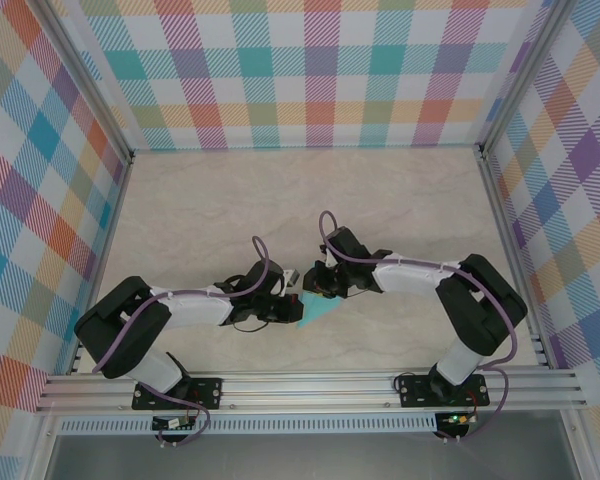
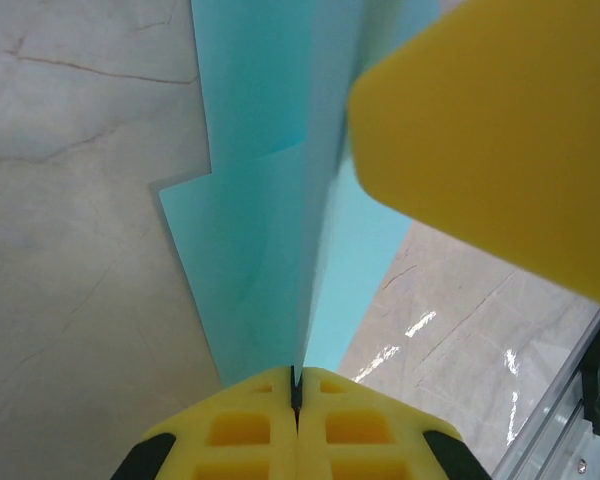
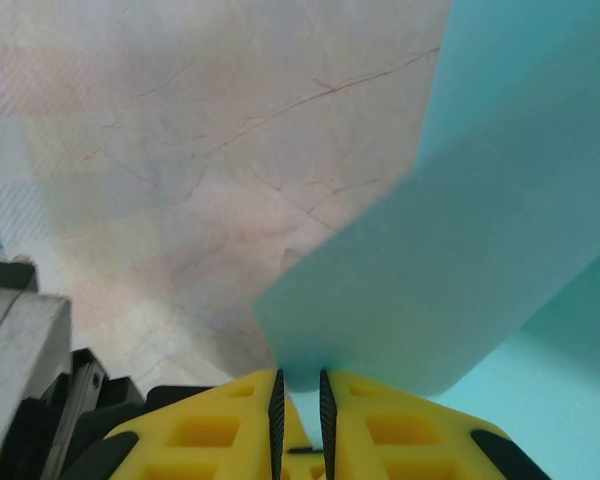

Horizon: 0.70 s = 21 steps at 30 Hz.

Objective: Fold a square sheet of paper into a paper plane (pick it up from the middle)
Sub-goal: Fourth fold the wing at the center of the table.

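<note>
Arms meet near the front middle of the pale marble-patterned tabletop [image 1: 280, 190], both wrists angled inward, a checked pastel wall [image 1: 320, 60] on three sides and an aluminium rail [image 1: 310, 385] along the near edge. Between the two wrists lies the folded turquoise-cyan paper [image 1: 318, 312], a small pointed shape in the overhead view, just ahead of the rail and roughly midway between the arm bases. Left gripper [image 2: 295, 385]: yellow fingers pressed tight together, no gap visible, clamped on the near edge of the paper. From its wrist camera the paper rises away in layers, a central crease running up from the pinch, one stepped flap on the left with a sharp notch, a second panel on the right. A blurred yellow block [image 2: 500, 140] crowds the upper right of that view, close to the paper; looks like a finger of the other gripper, contact not clear. Right gripper [image 3: 300, 380]: black pads stand a narrow slit apart, and a corner of a paper flap dips into the slit. Cannot tell whether the pads actually pinch it. More turquoise spreads to the right behind that flap, with bare tabletop to the left.
</note>
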Available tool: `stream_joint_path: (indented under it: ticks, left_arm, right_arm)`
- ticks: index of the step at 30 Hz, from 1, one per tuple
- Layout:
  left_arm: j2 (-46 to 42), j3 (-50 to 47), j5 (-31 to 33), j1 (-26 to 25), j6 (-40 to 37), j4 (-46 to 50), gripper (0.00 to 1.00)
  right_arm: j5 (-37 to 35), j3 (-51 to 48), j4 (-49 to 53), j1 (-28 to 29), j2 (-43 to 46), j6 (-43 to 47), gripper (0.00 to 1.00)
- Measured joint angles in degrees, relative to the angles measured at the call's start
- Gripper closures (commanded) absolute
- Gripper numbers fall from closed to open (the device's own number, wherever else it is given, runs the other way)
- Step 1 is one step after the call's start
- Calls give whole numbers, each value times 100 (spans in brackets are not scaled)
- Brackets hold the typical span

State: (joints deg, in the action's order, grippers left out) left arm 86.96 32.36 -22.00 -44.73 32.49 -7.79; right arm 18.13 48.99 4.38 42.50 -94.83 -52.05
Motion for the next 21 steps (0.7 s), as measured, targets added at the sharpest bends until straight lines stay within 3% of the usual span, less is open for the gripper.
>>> stream_joint_path:
  ticks: [11,21]
  left_arm:
    - [-7,-83,-111,7,-24,11,88]
    - [-92,-116,-249,7,-59,0,100]
  right_arm:
    - [-323,66,254,0,-138,-44,81]
    - [-461,74,382,0,-188,-107,80]
